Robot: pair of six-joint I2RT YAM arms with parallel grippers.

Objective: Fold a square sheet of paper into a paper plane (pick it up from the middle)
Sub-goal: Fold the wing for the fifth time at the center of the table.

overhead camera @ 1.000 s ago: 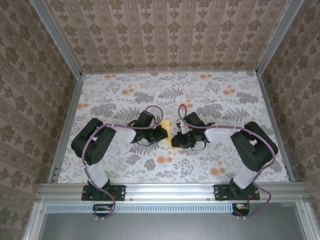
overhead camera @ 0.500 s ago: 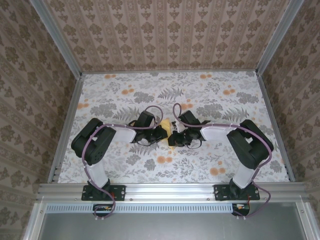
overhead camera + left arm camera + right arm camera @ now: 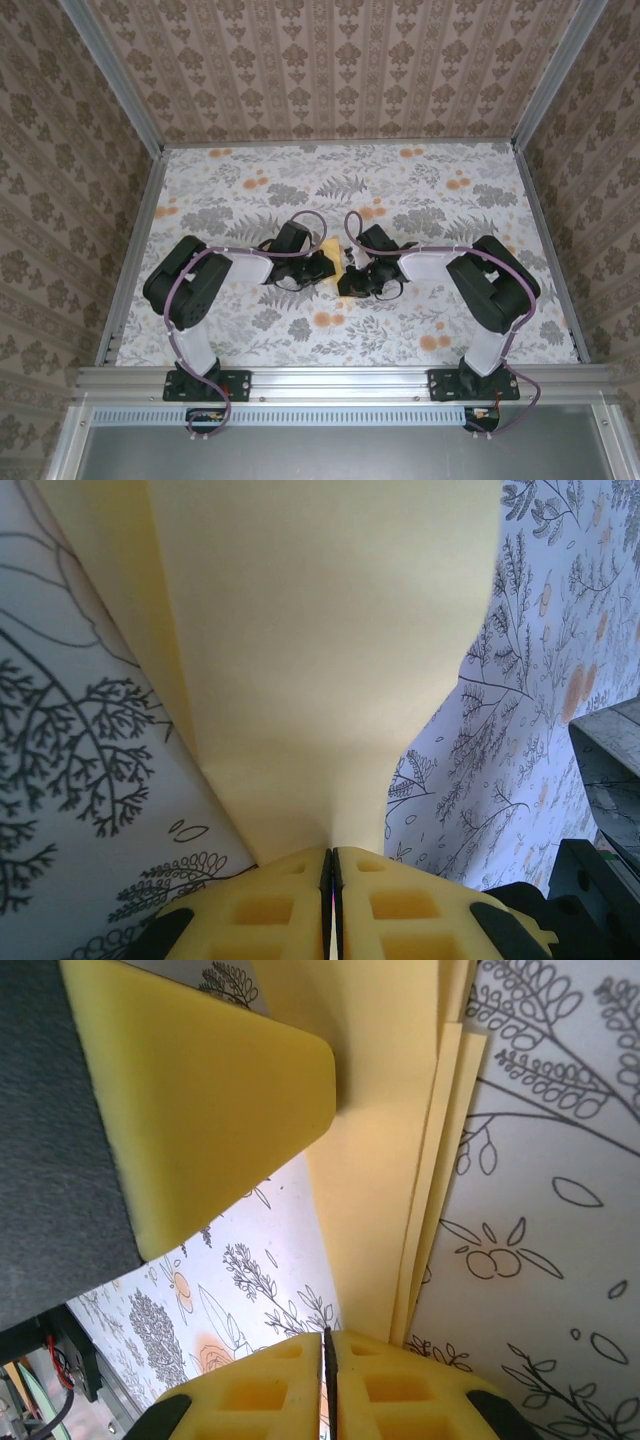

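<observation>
Where both arms meet at the middle of the desk [image 3: 230,195], your left end effector [image 3: 332,868] is clenched on the paper [image 3: 320,630]. Its two blocky yellow foam pads [image 3: 260,908], moulded with square recesses, press flat together with the sheet's edge nipped in the seam. From that pinch the paper fans out, smooth, matt and pale yellow. One straight crease runs up its left side, and a narrower flap bends away beyond it. Under it lies the desk's white cover, printed with grey ferns and small orange blossoms. You cannot tell whether the paper touches that cover. From above, you see a small yellow patch of paper between the two black wrists. Your right end effector [image 3: 328,1355] is not yet clenched on the paper, its foam pads still closing at the end of a folded strip. Along that strip's right side, thin layers stack in steps with sharp, straight edges. At its upper left, the left end effector's rounded foam tip meets the paper.
</observation>
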